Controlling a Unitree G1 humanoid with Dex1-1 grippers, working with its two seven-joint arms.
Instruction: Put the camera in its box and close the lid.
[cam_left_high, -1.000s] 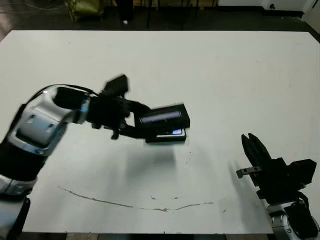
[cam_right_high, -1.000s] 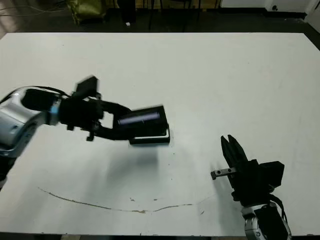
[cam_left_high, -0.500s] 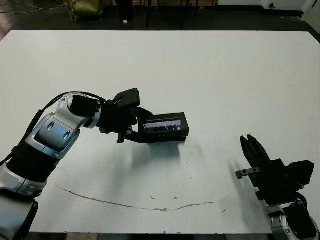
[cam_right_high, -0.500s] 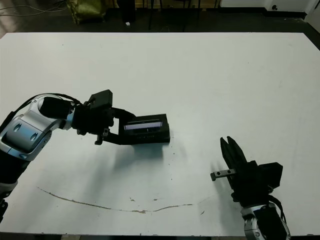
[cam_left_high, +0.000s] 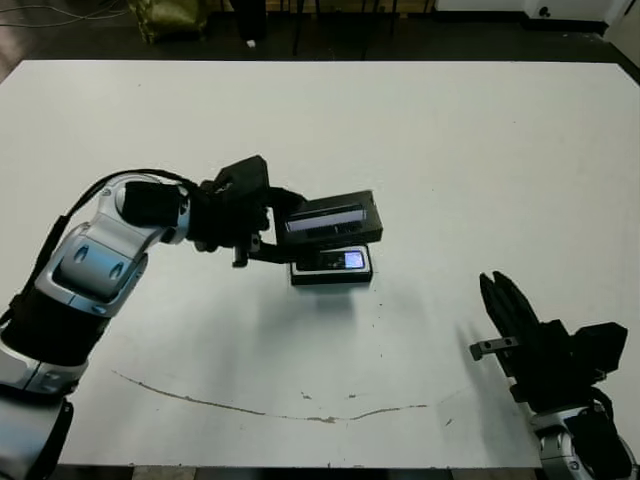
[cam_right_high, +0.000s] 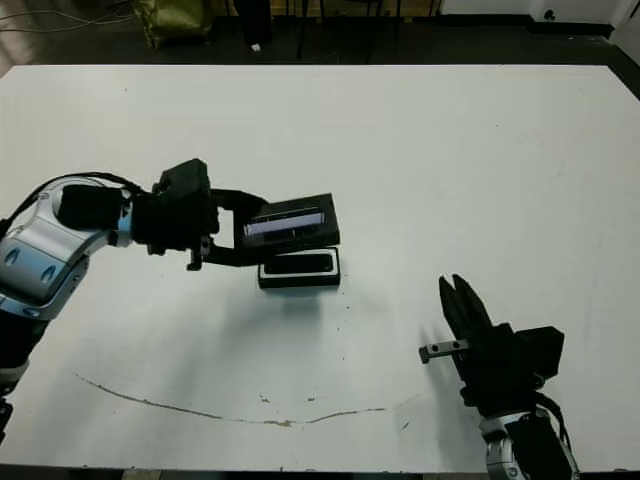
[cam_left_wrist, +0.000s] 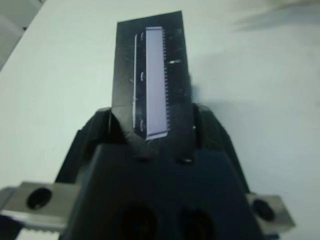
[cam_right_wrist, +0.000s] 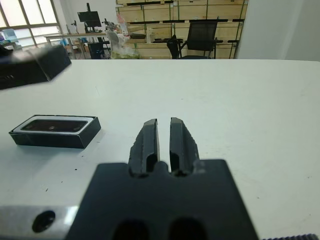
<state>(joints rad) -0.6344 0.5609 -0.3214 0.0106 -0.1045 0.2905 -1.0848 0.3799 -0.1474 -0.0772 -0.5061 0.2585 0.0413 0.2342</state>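
The lid (cam_left_high: 332, 217), black with a glossy silvery strip, hangs just above the table with my left gripper (cam_left_high: 290, 228) shut on its left end. The left wrist view shows the lid (cam_left_wrist: 152, 75) clamped between both fingers (cam_left_wrist: 101, 131). Directly below and slightly nearer sits the box (cam_left_high: 332, 268), a shallow black tray with white lining. Inside it lies the camera (cam_right_wrist: 51, 125), a slim black bar. Lid and box are apart. My right gripper (cam_left_high: 503, 301) hovers near the front right of the table, shut and holding nothing, well right of the box (cam_right_wrist: 55, 131).
A thin brown curved mark (cam_left_high: 270, 408) runs across the white table (cam_left_high: 450, 150) near its front edge. Beyond the far edge is dark floor with chair legs (cam_left_high: 250, 25). The right wrist view shows shelves and a chair (cam_right_wrist: 200, 40) in the background.
Half a second ago the lid already hung over the box, hiding more of it. My left gripper has since shifted the lid a little, and the box with the camera shows beneath. The right arm stays put.
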